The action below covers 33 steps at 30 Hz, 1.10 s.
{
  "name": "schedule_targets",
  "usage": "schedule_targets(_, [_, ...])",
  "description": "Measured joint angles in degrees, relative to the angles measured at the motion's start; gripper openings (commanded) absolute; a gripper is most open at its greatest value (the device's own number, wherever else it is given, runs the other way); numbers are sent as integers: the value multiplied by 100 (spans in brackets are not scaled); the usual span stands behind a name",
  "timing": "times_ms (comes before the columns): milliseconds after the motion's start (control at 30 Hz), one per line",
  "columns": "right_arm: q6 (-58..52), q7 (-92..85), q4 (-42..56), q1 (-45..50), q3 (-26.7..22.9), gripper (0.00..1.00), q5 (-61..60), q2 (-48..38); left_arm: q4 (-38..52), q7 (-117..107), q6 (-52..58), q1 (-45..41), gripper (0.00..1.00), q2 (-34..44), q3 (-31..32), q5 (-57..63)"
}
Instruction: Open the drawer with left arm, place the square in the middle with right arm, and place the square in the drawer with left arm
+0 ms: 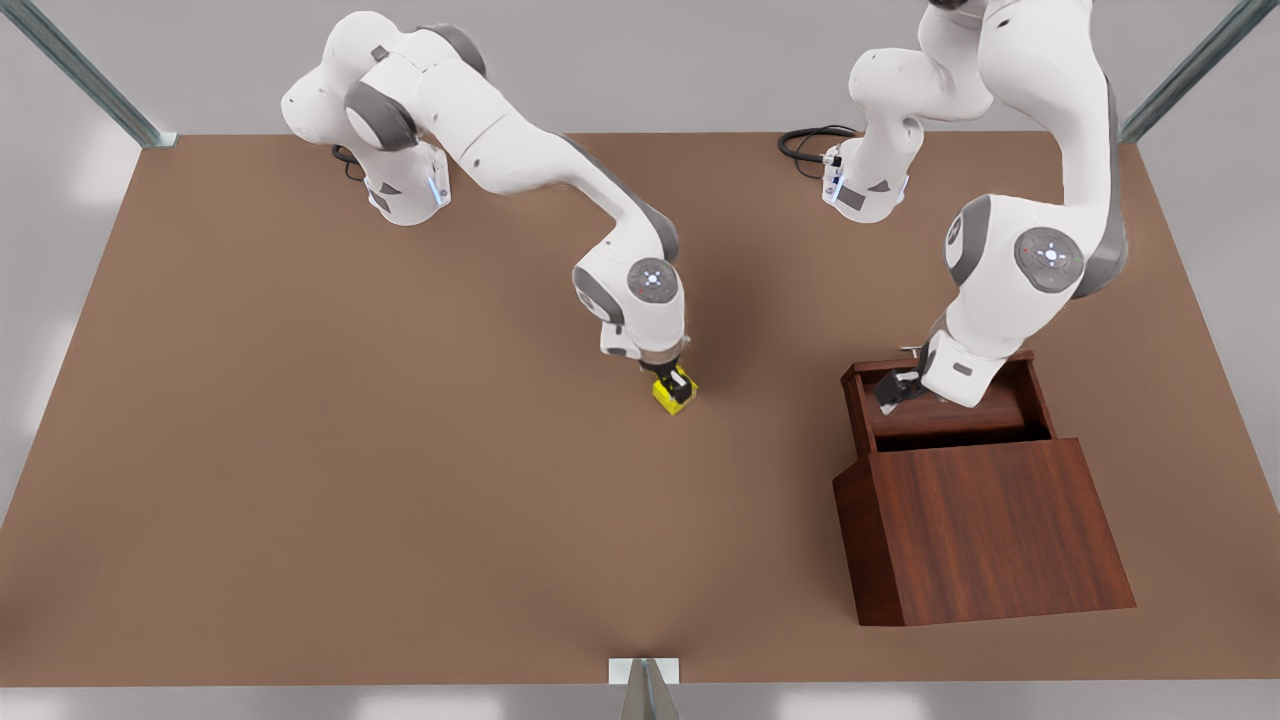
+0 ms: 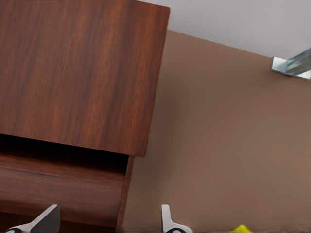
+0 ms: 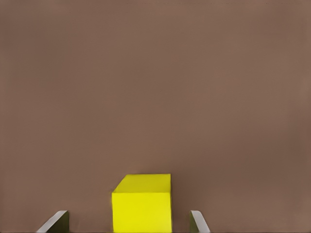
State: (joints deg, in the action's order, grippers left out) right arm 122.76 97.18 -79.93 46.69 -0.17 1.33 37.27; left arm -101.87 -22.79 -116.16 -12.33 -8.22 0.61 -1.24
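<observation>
Front view showed your right end effector (image 1: 676, 385) at the frame's centre, fingers spread to either side of the yellow square (image 1: 674, 391), which rested on the brown surface (image 1: 300, 450); the right wrist view confirmed gaps between both fingers and the cube (image 3: 142, 204), so you had released it. Your left end effector (image 1: 897, 388) hung over the pulled-out drawer (image 1: 950, 418) at the frame's right, fingers parted and holding nothing. If you lifted the right arm off-vertical, a finger might have nudged the square away. Swinging your left arm across too early risked clipping the drawer wall or the other arm.
</observation>
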Motion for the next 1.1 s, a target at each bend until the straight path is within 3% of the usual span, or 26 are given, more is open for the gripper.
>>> schedule_targets(100, [-57, -2740, -1506, -1300, -1, 100, 0, -2021, 15, 55, 78, -661, 100, -128, 1, 35])
schedule_targets(200, [-1000, -5839, -1572, -2750, -1, 100, -26, -2885, 455, 381, 94, -1618, 100, -711, 33, 74])
schedule_targets(333, [-2713, -9682, -1264, -4621, -184, 100, -30, -3326, 783, 791, -95, -2045, 100, -1473, 437, 39])
schedule_targets(400, [-2910, -9737, -1186, -4827, -372, 100, -61, -3405, 790, 974, -153, -2378, 100, -1714, 465, 52])
schedule_targets(533, [-2922, -9695, -539, -4048, -367, 100, -68, -3048, 704, 2008, -389, -2591, 100, -1990, 475, 365])
schedule_targets(567, [-2925, -9703, -411, -4213, -368, 100, -177, -2967, 587, 2224, -457, -2590, 100, -2008, 467, 466])
schedule_targets(700, [-3087, -9690, -383, -4146, -332, 100, -188, -2958, 2, 2262, -1109, -2673, 100, -2022, 466, 954])
schedule_targets(1100, [-3131, -9674, -150, -4275, -347, 100, -194, -2813, 9, 2156, -1824, -2767, 100, -2702, 436, 1249])
